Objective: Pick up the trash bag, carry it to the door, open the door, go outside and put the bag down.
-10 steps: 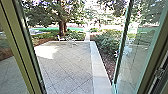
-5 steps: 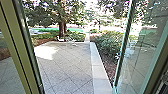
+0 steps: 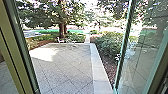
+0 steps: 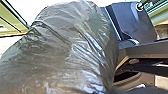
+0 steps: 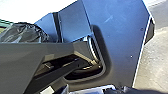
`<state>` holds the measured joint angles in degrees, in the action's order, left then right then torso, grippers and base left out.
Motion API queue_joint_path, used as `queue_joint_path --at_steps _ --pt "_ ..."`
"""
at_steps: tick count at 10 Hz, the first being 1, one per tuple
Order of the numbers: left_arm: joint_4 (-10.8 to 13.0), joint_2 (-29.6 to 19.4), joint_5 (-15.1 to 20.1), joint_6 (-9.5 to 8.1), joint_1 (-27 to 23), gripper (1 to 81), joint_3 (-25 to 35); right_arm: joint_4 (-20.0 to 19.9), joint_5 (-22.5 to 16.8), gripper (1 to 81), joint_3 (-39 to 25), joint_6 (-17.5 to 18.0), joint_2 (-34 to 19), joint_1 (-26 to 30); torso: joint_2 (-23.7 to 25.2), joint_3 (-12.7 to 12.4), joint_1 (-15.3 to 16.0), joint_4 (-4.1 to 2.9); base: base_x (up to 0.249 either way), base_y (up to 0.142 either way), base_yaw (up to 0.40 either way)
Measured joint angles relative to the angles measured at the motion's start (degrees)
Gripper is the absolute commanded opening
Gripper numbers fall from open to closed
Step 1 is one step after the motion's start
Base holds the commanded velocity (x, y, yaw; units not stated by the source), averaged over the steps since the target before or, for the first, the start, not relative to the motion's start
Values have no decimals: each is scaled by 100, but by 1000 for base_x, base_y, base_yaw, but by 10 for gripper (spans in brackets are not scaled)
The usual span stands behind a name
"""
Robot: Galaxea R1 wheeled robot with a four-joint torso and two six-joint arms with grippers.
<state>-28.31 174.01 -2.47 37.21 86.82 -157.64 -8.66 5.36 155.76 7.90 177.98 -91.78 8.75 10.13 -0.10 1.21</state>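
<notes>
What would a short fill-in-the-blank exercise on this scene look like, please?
The tall, clear glass door on the head view's right stands ____.
The bulging, creased trash bag in the left wrist view is made of shiny ____.
The thick brown trunk beyond the pale paved yard belongs to a ____.
The low leafy bushes right of the yard are ____ in colour.

Missing words: open; plastic; tree; green

Broad flat blue-grey panel has thin pale edge, dark round-cornered recess. Straight-sided dark grey bar looks plain. Dark blue-grey plate has round pale-ringed fitting at corner.
</notes>
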Motion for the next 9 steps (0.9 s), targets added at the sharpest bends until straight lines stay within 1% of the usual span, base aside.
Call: queue_joint_path --at_steps 3,4,6,8,9 --pt "0 -102 -33 0 -35 10 -44 37 -2 811 0 -62 -20 6 -2 0 10 0 93 0 0" --pt "0 -101 -28 2 -24 10 -39 17 20 811 0 9 0 2 0 0 7 0 92 0 0" --pt "0 -46 11 2 50 10 -30 39 -30 811 0 -49 -34 -72 7 -2 5 0 91 0 0" --pt "0 -38 -39 0 -59 10 -39 37 11 811 0 -62 -22 2 2 0 10 0 91 0 0" --pt "0 -35 -33 0 22 10 -39 39 -2 811 0 -60 -28 -61 11 -5 0 0 91 0 0"
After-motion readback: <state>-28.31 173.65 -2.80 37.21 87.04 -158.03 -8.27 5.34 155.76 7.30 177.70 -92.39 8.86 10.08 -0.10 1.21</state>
